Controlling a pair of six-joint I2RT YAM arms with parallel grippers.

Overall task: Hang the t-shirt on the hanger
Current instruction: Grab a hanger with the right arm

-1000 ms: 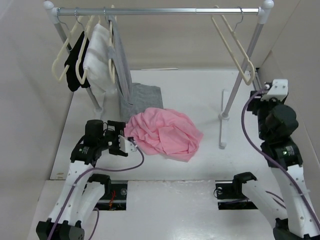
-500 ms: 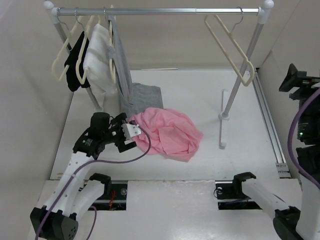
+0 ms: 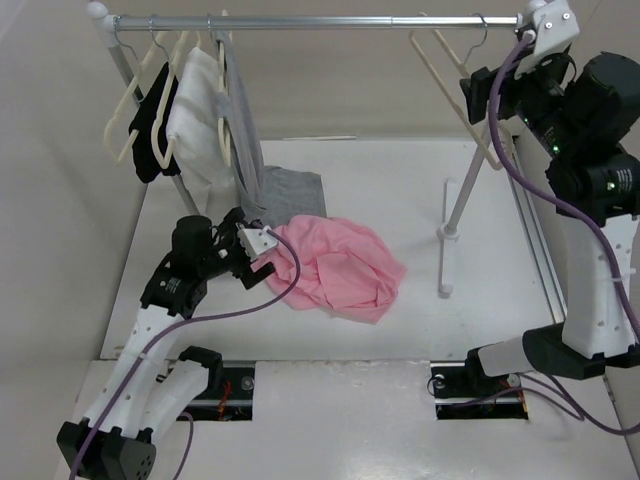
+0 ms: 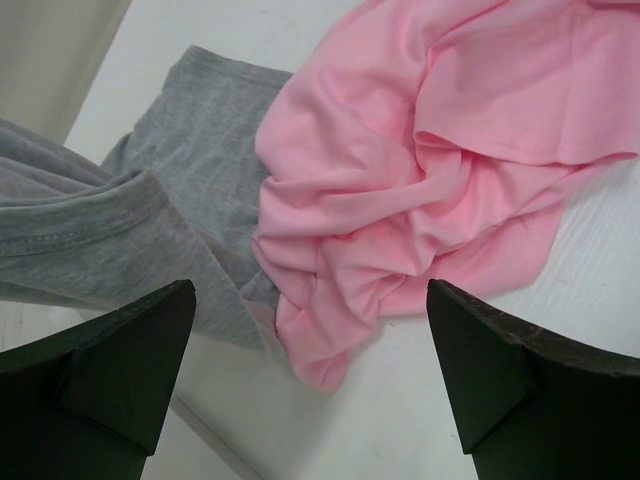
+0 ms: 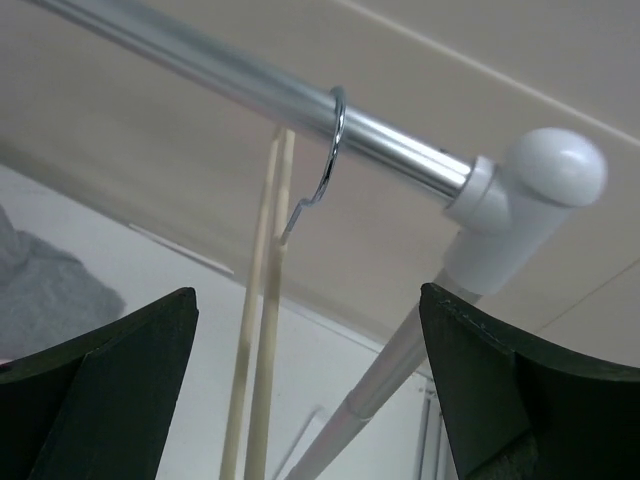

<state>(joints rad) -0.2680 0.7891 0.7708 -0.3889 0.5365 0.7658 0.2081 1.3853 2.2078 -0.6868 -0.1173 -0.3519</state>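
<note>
The pink t-shirt (image 3: 335,265) lies crumpled on the white table; in the left wrist view (image 4: 430,170) its edge overlaps a grey garment. My left gripper (image 3: 258,252) is open and empty, hovering well above the shirt's left edge (image 4: 310,290). The cream hanger (image 3: 448,75) hangs by its silver hook (image 3: 481,22) at the right end of the rail. My right gripper (image 3: 474,98) is open and empty, raised next to the hanger. In the right wrist view the hanger's neck (image 5: 264,330) and hook (image 5: 330,150) sit between its spread jaws (image 5: 307,295), untouched.
A metal rail (image 3: 320,20) spans the back on two posts; the right post (image 3: 470,170) and its foot (image 3: 447,245) stand near the hanger. Black, white and grey clothes (image 3: 195,110) hang at the left. A grey garment (image 3: 290,190) trails on the table beside the shirt.
My right arm rose from the table's right side up to the rail's right end beside the hanger. My left gripper shifted slightly toward the back, along the shirt's left edge.
</note>
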